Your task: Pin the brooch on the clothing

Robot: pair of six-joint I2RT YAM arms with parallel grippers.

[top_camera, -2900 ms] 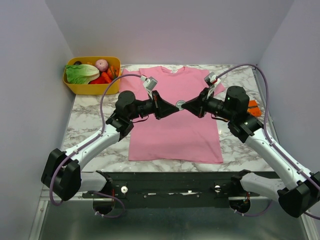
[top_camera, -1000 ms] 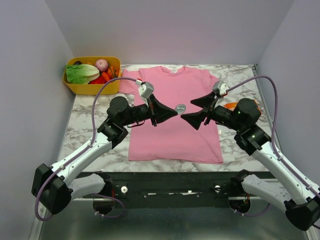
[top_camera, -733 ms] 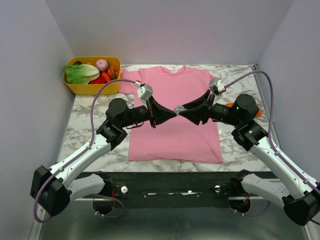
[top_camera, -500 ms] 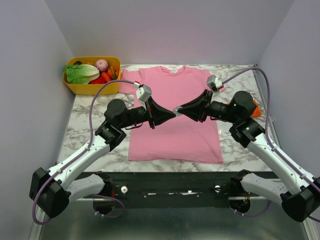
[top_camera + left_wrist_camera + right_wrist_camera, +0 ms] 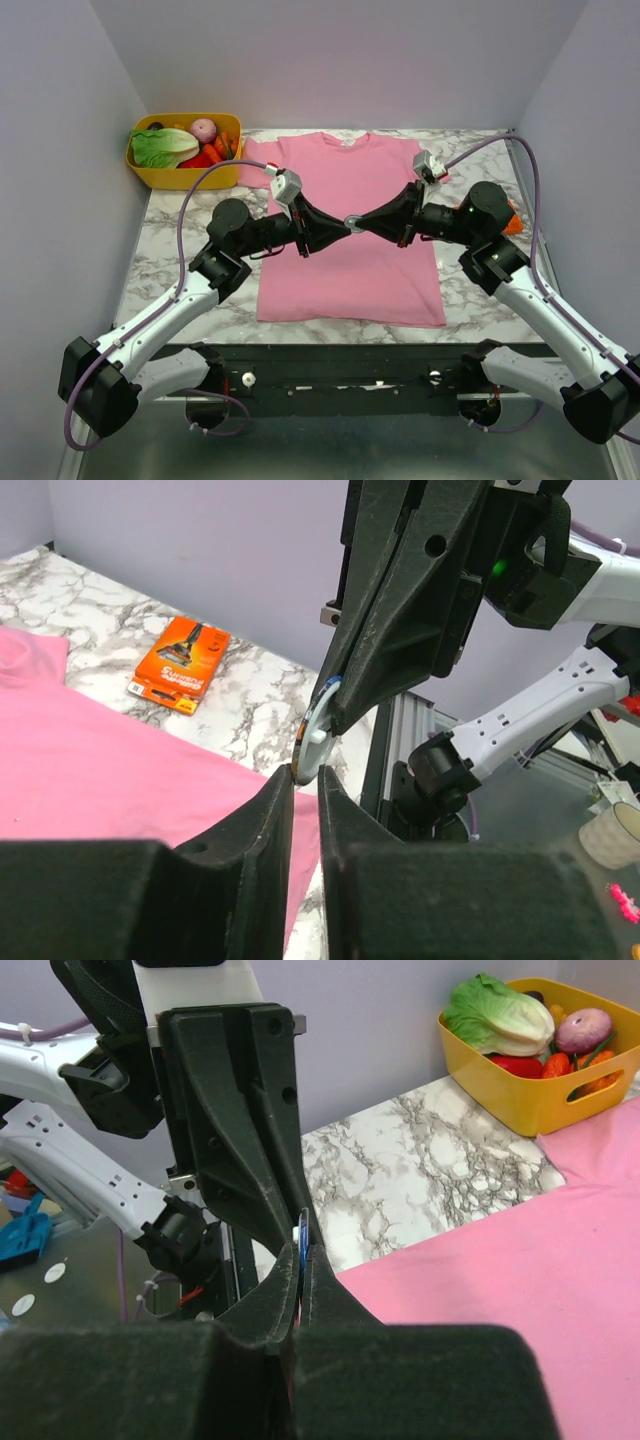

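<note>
Table [image 5: 180,240]: marble, carries the lot.
Shirt [image 5: 345,275]: pink, spread flat, front up, centred betw. the two arms. Prob. laid so to give a smooth face for pinning.
L arm [image 5: 170,305] + R arm [image 5: 545,310]: both reach inward and their tips meet nose to nose in air over the chest area. Judgement: a hand-over or re-grip, to get the brooch oriented before it goes down.
Basket [image 5: 180,178]: yellow, far-L corner, off the shirt.
Packet [image 5: 180,667]: orange, on the marble near the shirt's R side. Not part of the job.
R gripper [image 5: 364,222]: clenched on the brooch; R wrist view shows the disc edge-on betw. the fingers.
L gripper [image 5: 343,227]: fingers a narrow slit apart, disc's lower rim at their tips. Can't tell if it pinches or has let go.
Brooch [image 5: 352,221]: in air above the shirt, not touching cloth. Not yet pinned.
</note>
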